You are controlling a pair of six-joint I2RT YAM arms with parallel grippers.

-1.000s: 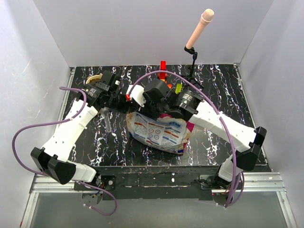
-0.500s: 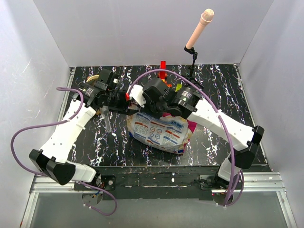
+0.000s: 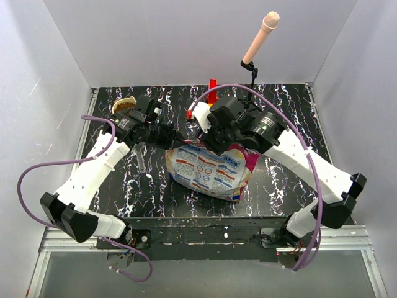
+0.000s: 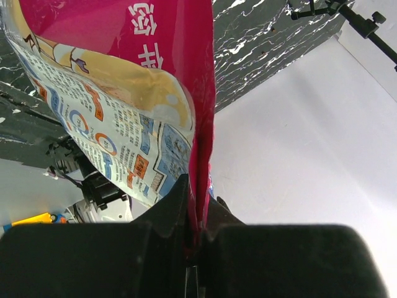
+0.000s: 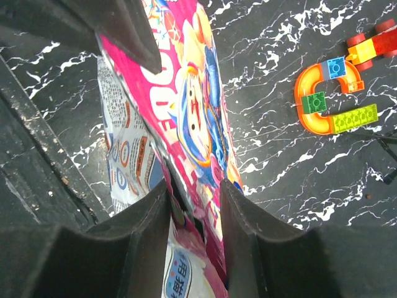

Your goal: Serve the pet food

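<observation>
Glossy white, blue and magenta-pink foil bag (image 3: 208, 174) stands upright near the middle of the black white-veined marble-look tabletop (image 3: 285, 105), printed back panel facing the near side, magenta top end held up well above the table. Brown kibble shows in the bowl at far left; I take the rest to be shut inside the bag. Left pincer (image 4: 195, 214) is clenched tight on a magenta edge of the bag (image 4: 124, 124), the foil pinched flat between the fingers. Right pincer (image 5: 193, 205) straddles another part of the magenta top fold (image 5: 192, 112), fingers apart with some dark gap beside the foil: released, not pinching. Change over the last second: from above, the left pincer (image 3: 170, 136) has stayed at the bag's far-left corner, and the right arm has swung outward, its elbow now further right and its wrist drawn back a little over the top end. The bag itself has hardly shifted. My reading: one side of the mouth is secured and the other grip is being re-taken, so opening has not begun. Tan round bowl (image 3: 124, 102) sits at far left, well apart from the bag. Bright multicoloured plastic toy blocks (image 5: 329, 93) lie beyond, untouched.
</observation>
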